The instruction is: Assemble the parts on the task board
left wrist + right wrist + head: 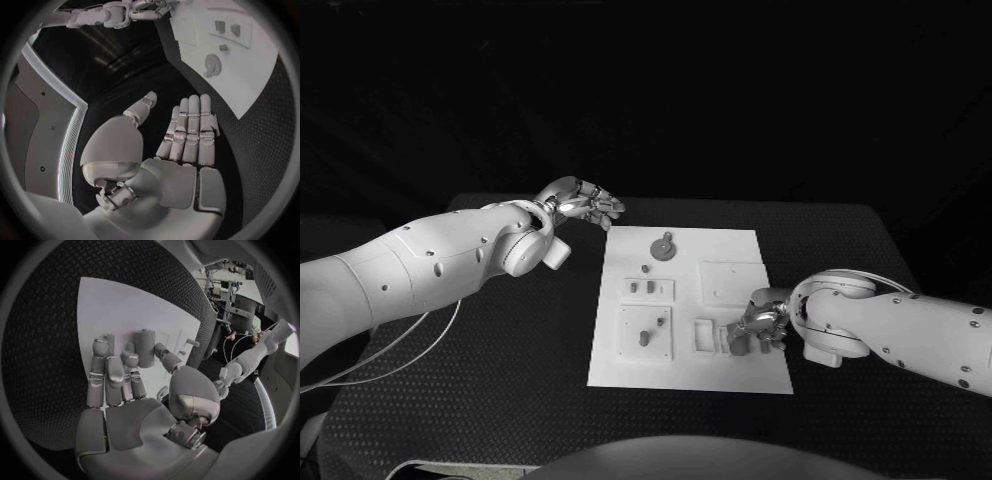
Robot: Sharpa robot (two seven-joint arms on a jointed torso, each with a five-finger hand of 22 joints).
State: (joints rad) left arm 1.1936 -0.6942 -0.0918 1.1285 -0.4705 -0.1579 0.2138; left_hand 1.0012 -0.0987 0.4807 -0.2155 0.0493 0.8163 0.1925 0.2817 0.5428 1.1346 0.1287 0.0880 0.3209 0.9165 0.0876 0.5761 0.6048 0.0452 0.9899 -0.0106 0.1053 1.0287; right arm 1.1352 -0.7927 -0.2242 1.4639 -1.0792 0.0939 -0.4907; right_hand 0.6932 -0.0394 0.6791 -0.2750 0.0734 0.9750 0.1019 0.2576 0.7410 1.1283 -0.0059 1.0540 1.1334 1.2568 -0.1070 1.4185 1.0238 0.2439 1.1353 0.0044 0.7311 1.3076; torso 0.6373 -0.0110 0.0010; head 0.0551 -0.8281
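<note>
I'm seeing a black table (473, 400) with the white task board (733, 370) lying at its middle. My left hand (583, 204) is hovering off the board's far left corner, fingers straight, holding nothing. My right hand (759, 325) is sitting over the board's near right, fingers pinching a grey part (145, 346) standing upright there.

The left hand (181, 145) is flat and holds nothing. Its fingers (190, 125) lie straight and close together, and the thumb sticks out to the side. The hand floats over the black table (250, 145). The white task board (250, 65) lies past the fingertips, with small parts (212, 65) on it. The right hand (147, 7) is over the board's near right.
</note>
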